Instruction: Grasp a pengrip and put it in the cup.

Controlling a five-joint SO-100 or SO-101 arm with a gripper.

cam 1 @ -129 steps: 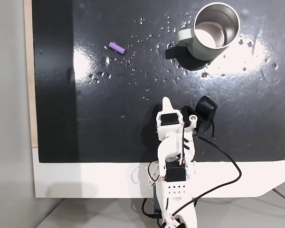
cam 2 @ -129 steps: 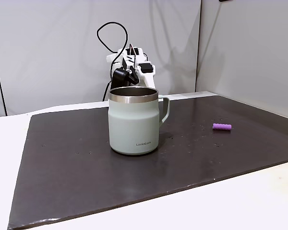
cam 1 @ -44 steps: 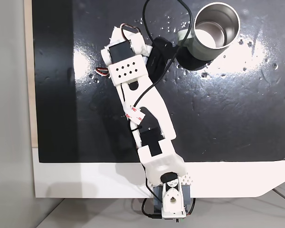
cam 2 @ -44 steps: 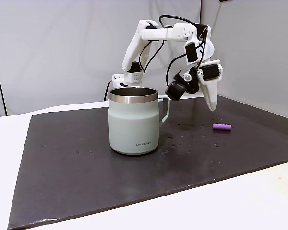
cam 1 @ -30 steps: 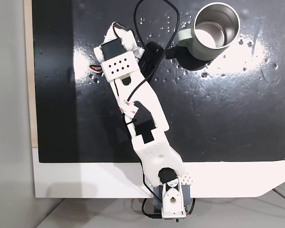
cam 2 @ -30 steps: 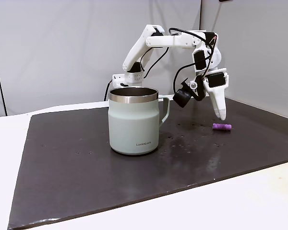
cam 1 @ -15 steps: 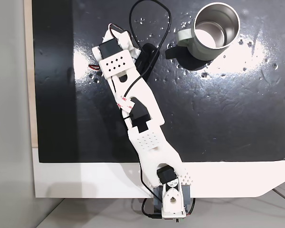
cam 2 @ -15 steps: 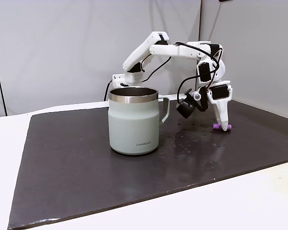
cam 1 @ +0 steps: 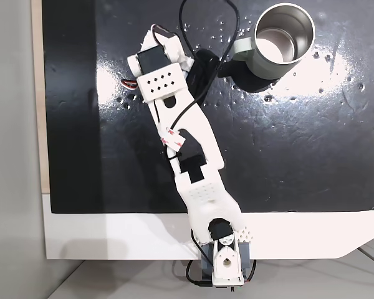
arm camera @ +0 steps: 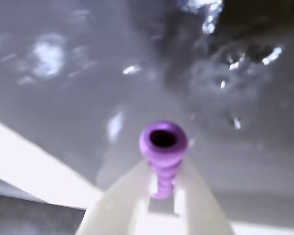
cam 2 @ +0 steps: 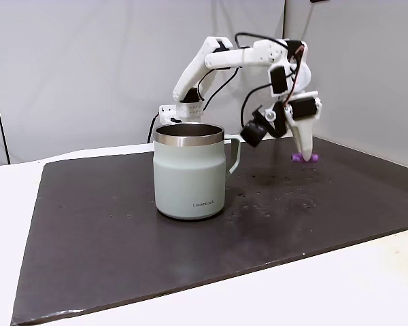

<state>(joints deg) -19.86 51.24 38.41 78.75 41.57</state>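
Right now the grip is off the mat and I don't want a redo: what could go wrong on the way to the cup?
The pengrip is pinched low, most of it sticking out past the gripper, so it might slip. It is tiny, so releasing off-centre could miss the cup. The arm's dangling cable might snag the handle.

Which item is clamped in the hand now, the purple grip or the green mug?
The small light-purple tube-shaped pengrip, pinched in the hand; the sage-green steel-lined mug stands apart on the mat.
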